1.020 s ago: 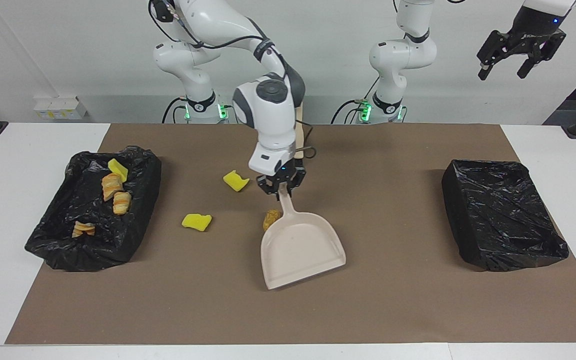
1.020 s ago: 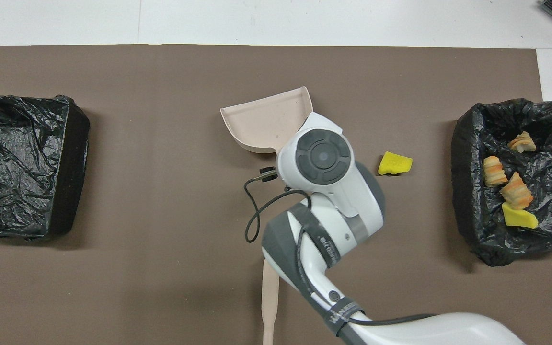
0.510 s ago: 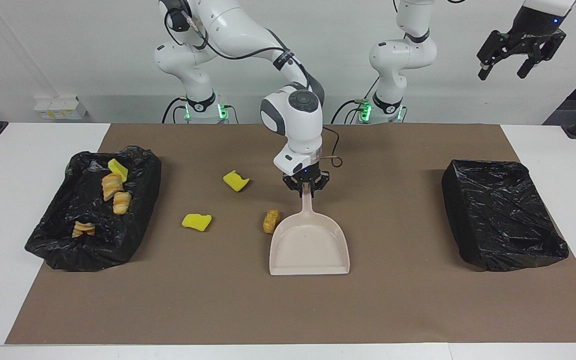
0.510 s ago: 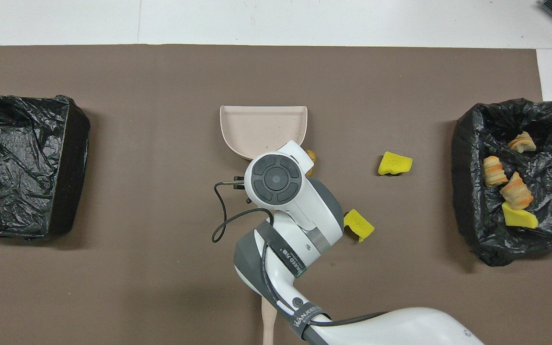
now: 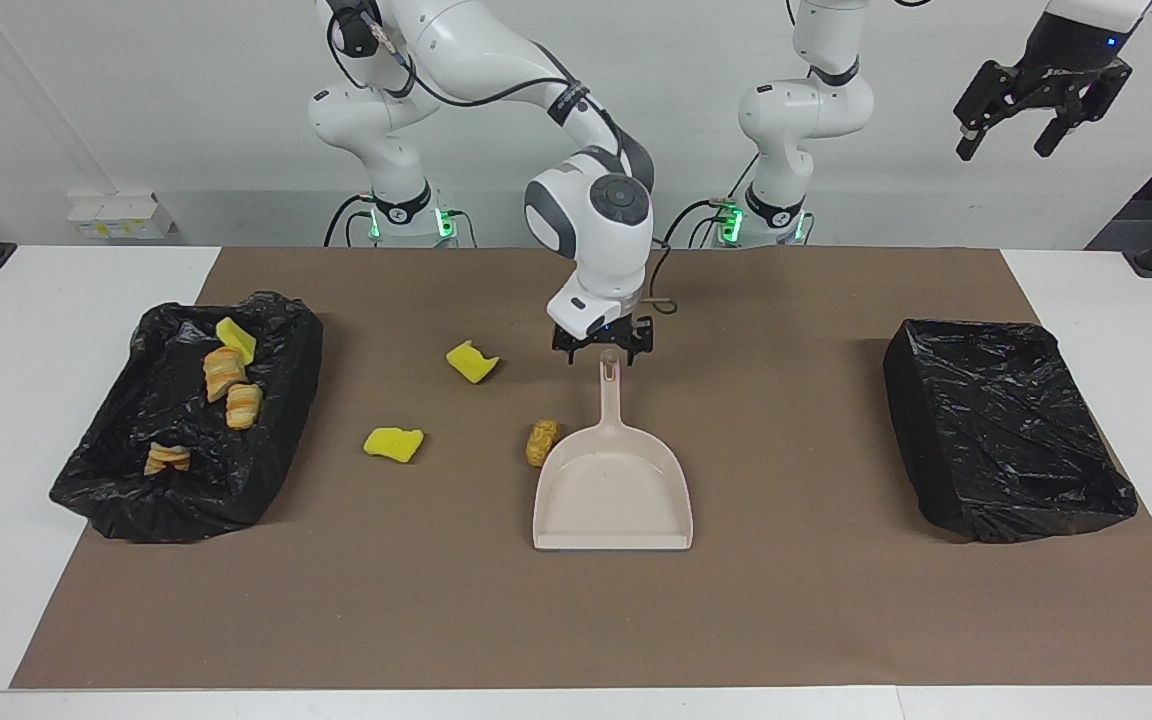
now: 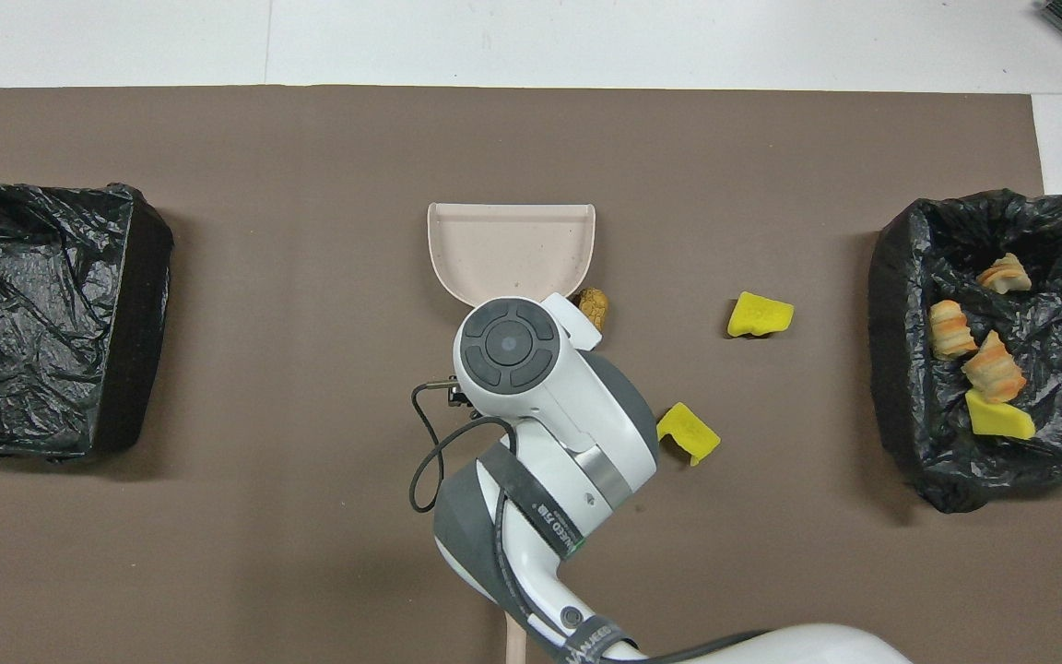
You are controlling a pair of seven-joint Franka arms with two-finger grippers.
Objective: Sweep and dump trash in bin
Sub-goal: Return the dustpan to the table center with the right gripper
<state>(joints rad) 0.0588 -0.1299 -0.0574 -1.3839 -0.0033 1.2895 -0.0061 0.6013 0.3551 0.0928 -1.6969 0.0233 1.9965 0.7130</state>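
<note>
The beige dustpan [image 5: 613, 490] lies flat on the brown mat, its handle pointing toward the robots; it also shows in the overhead view [image 6: 513, 244]. My right gripper [image 5: 604, 352] is open just over the handle's end and holds nothing; in the overhead view the arm's own body hides it. A golden-brown lump [image 5: 541, 442] [image 6: 594, 307] lies against the pan's side toward the right arm's end. Two yellow chunks [image 5: 473, 361] [image 5: 393, 442] lie on the mat further that way. My left gripper [image 5: 1004, 140] waits open, high over the left arm's end.
A black-lined bin [image 5: 276, 450] [image 6: 900, 277] at the right arm's end holds several trash pieces. A second black-lined bin [image 5: 1006, 440] [image 6: 33, 314] stands at the left arm's end. A beige stick [image 6: 515, 646] lies near the robots' edge.
My right gripper swung the dustpan straight, set it flat, let go of the handle and lifted off it. The left arm has not moved.
</note>
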